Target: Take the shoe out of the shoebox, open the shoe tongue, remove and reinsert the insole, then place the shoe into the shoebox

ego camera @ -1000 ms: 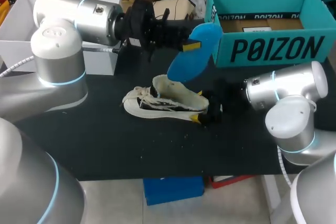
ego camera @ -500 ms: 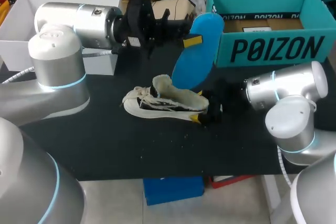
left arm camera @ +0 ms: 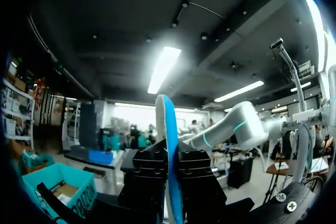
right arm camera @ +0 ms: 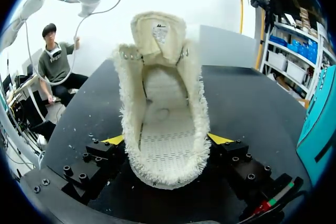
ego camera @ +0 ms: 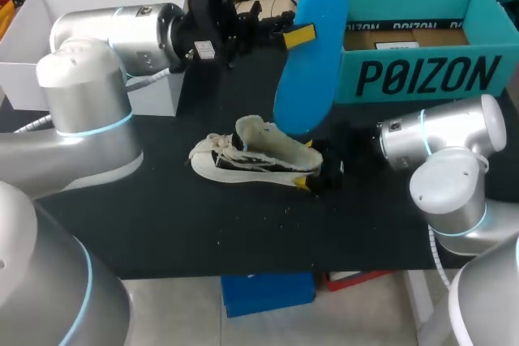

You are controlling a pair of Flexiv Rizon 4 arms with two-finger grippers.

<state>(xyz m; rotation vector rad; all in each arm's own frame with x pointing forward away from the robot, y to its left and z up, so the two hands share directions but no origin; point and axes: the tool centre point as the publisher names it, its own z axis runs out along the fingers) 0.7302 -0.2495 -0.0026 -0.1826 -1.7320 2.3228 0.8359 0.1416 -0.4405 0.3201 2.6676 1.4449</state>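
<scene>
A cream, fuzzy-edged shoe lies on the black table, toe to the left. My right gripper is at its heel. In the right wrist view the shoe sits between the yellow tips with its tongue folded back and a bare footbed, and the right gripper presses it from both sides. The blue insole hangs almost upright above the shoe. My left gripper is shut on its upper part. In the left wrist view the insole stands edge-on in that gripper.
The open teal shoebox stands at the back right, just beyond the insole. A white box sits at the back left behind my left arm. Bare black table lies in front of the shoe.
My left gripper has risen and turned, lifting the blue insole from a slant just above the shoe to nearly upright and higher. The shoe and right arm have stayed put.
</scene>
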